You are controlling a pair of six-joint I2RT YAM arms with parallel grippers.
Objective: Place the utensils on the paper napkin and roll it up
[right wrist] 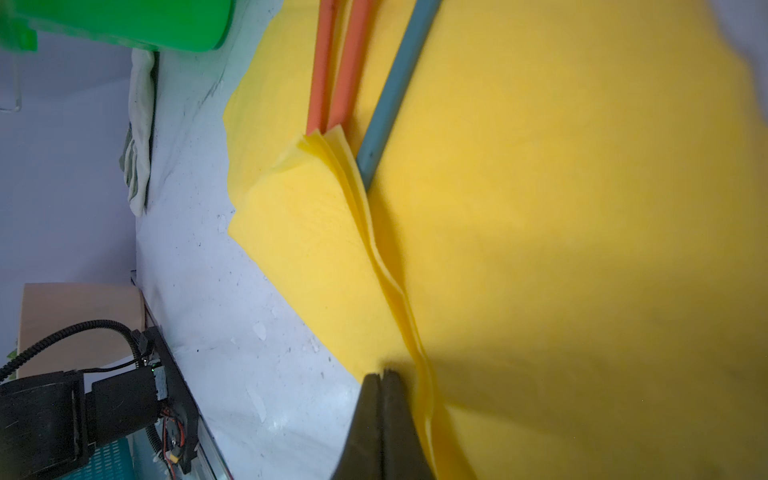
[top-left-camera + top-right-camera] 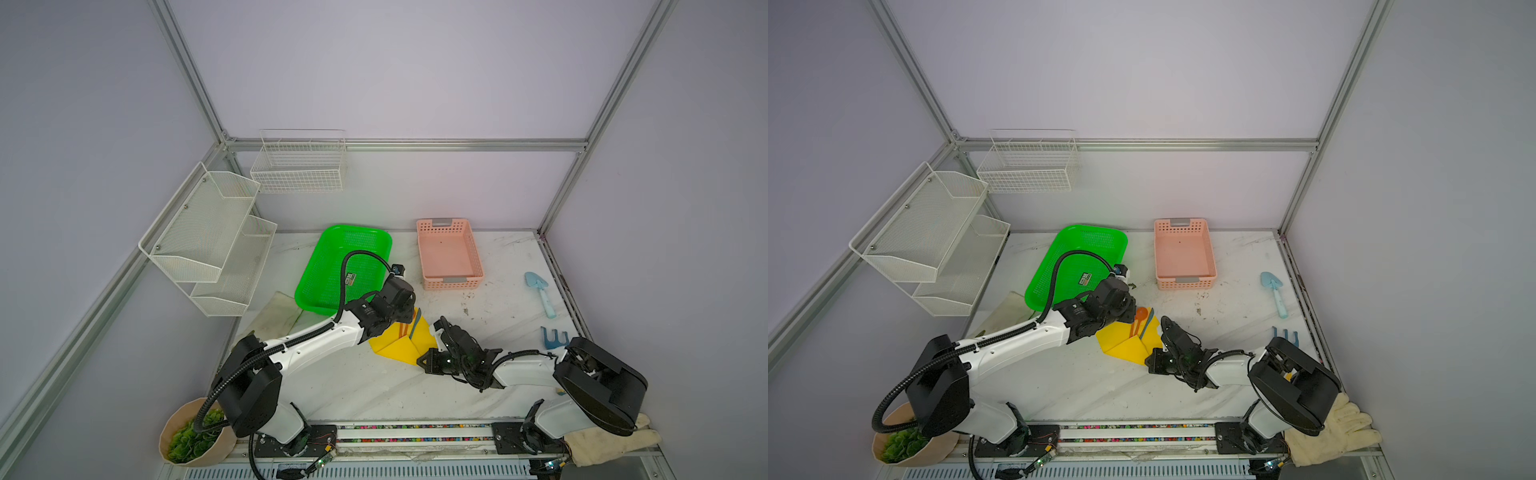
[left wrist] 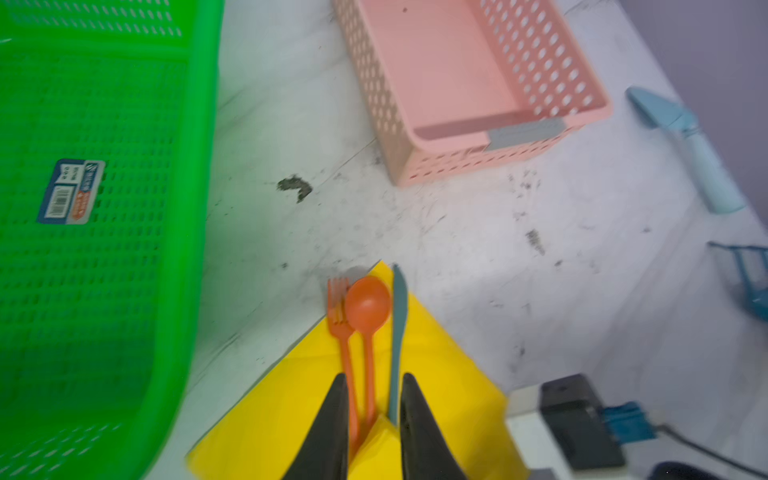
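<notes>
- where the desk [image 2: 374, 386] lies just in front of the green tray [image 2: 332, 266], the napkin [image 2: 399, 349] is spread out, between the two pincers in both top views.
- one corner of the napkin is folded over onto the sheet. the tip of this fold covers the handle ends of the two orange utensils, and the thin paper layers show along the fold's edge in the right wrist view.
- the fork [image 3: 338, 307], the spoon [image 3: 368, 303] and the teal piece [image 3: 399, 316] lie side by side on the napkin, handles almost parallel, the spoon in the middle.
- the fork's tines and the tip of the teal piece reach past the napkin's far corner onto the desk. the spoon's bowl lies at that corner.
- the left pincer [image 3: 376, 380] is over the handles with its fingers apart, so it is open. one finger is outside the fork's handle and the other outside the teal piece, with the fold's tip in the gap.
- the right pincer [image 1: 382, 374] is closed, finger against finger, with nothing visible between them. its tip is at the napkin's edge beside the fold. if it presses on the paper, i cannot tell.
- the pink basket [image 2: 453, 284] stands behind, well apart from the napkin.
</notes>
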